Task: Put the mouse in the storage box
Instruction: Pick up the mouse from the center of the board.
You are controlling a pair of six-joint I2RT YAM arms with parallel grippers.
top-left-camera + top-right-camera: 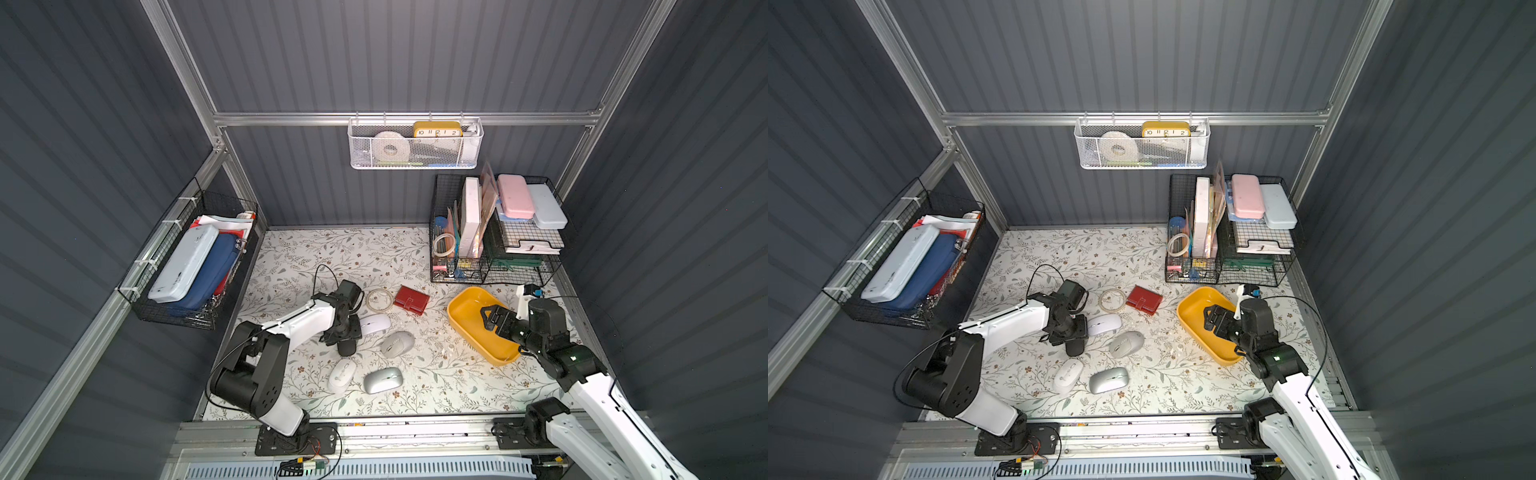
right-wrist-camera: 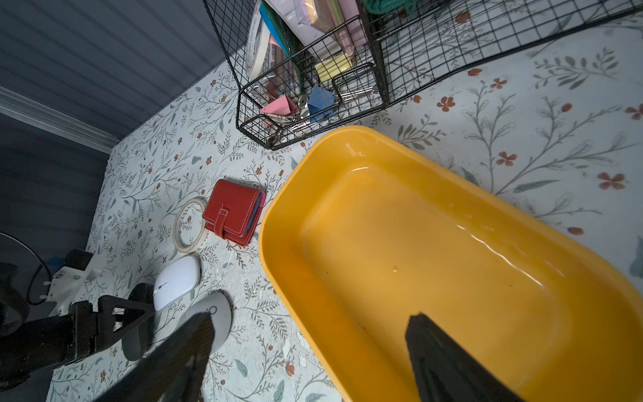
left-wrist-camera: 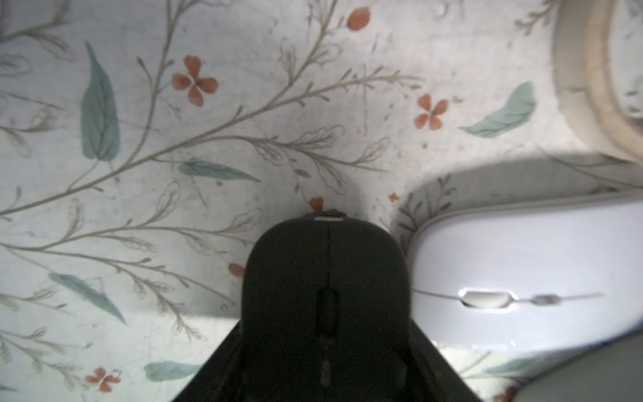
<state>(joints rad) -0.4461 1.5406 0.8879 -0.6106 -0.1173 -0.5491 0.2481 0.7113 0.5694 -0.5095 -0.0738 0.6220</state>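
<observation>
A black mouse (image 3: 325,278) lies on the flowered mat, and my left gripper (image 3: 325,348) is shut on its two sides; in both top views it shows below the wrist (image 1: 347,347) (image 1: 1075,347). Close beside it lies a white mouse (image 1: 375,324) (image 3: 522,271). A grey mouse (image 1: 398,343), another white mouse (image 1: 343,375) and a silver mouse (image 1: 383,380) lie loose nearby. The storage box (image 1: 469,303) (image 2: 417,243), a yellow tub, stands empty at the right. My right gripper (image 1: 490,318) (image 2: 311,323) hangs open over its inside, holding nothing.
A red wallet (image 1: 411,300) and a tape ring (image 1: 379,300) lie between the mice and the tub. Behind the tub stands a black wire organiser (image 1: 494,249). A black wire basket (image 1: 187,266) hangs on the left wall and a white mesh basket (image 1: 415,145) on the back rail.
</observation>
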